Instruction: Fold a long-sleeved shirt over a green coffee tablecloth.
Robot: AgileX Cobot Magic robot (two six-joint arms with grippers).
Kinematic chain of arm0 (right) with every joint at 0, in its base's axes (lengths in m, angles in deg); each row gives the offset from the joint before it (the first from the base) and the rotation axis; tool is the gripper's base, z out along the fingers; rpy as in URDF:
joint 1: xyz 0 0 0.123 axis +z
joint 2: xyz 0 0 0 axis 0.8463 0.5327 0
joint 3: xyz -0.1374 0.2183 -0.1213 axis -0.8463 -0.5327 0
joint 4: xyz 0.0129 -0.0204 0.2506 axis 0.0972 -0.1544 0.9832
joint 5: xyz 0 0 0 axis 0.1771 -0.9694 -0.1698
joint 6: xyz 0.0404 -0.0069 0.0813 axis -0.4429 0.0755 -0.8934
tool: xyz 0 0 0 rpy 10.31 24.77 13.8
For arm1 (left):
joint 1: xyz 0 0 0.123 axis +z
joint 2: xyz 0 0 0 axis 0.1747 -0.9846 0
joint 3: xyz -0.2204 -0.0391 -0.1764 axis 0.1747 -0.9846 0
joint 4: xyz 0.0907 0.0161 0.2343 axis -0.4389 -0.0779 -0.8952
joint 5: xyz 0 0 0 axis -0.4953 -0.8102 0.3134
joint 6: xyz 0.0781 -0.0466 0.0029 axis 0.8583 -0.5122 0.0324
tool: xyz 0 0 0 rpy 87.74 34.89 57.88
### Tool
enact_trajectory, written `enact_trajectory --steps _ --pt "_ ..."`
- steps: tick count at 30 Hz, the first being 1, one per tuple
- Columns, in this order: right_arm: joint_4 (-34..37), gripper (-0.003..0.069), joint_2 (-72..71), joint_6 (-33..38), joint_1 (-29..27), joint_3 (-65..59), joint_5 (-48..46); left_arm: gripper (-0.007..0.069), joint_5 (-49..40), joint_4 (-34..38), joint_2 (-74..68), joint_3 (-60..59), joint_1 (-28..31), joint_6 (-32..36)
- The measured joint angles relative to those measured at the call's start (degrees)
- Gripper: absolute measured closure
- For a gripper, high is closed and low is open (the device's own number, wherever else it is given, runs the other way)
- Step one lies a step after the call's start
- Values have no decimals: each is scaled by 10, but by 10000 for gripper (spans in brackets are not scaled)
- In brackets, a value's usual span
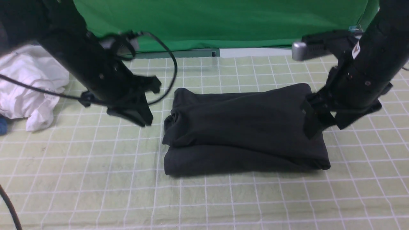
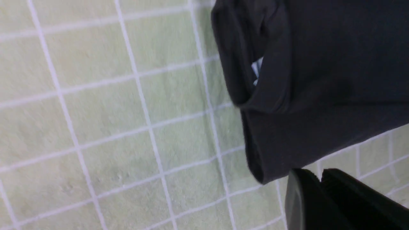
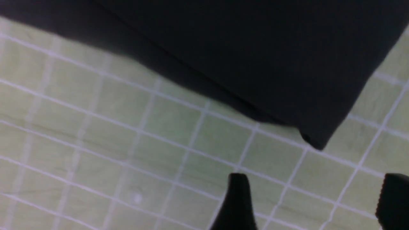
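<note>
I see the charcoal shirt [image 1: 243, 124] mostly folded, edges needing neatening; left jaws [image 2: 320, 179] nearly together, right jaws [image 3: 311, 188] spread.

The pale yellow-green tablecloth with a grid of thin white lines [image 1: 80, 179] lies spread over the bench. Directly on the cloth, near its middle, rests the black-charcoal soft knit shirt [image 1: 236, 127], folded into a loose bundle.
</note>
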Motion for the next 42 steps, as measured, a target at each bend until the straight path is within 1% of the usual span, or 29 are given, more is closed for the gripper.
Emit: enact_trajectory --steps 2,3,4,5,10,13,17,21,23,25,29,30,32,33,36,38,42 --pt "-16 124 1 -4 0 -39 25 500 35 -23 -2 -47 -25 -24" --pt "-16 124 1 -4 0 -44 25 495 39 -25 -2 -51 -28 -26" --pt "-36 124 3 -8 -1 -87 62 441 67 -41 -4 -85 -50 -42" --pt "-43 124 3 -8 -1 -103 78 424 79 -43 -5 -93 -56 -47" --pt "-65 124 18 -8 -1 -165 182 281 146 -48 -9 -110 -93 -55" --pt "-67 124 36 -8 -2 -172 226 225 161 -48 -16 -110 -98 -56" --pt "-68 124 60 -8 -2 -172 275 190 162 -49 -29 -110 -98 -63" --pt "-69 125 77 -8 -2 -172 305 181 163 -48 -45 -113 -98 -68" --pt "-69 145 83 -8 -2 -173 310 181 163 -41 -54 -114 -98 -68" --pt "-69 193 87 -8 -2 -174 313 181 165 -37 -56 -114 -98 -68" --pt "-69 364 89 -8 -2 -175 317 225 166 -15 -57 -114 -98 -68" --pt "-69 452 89 -8 -2 -175 319 265 168 0 -59 -114 -98 -62" --pt "-69 556 89 -8 -2 -175 319 337 170 23 -60 -114 -98 -47" --pt "-69 607 89 -8 -2 -175 319 405 170 40 -60 -114 -98 -31" --pt "-69 627 89 -4 -2 -175 311 554 168 56 -60 -114 -98 -12" --pt "-69 629 89 -4 -2 -175 301 594 162 56 -60 -114 -98 -7" --pt "-69 630 89 3 -2 -175 277 610 139 58 -57 -116 -99 -6"
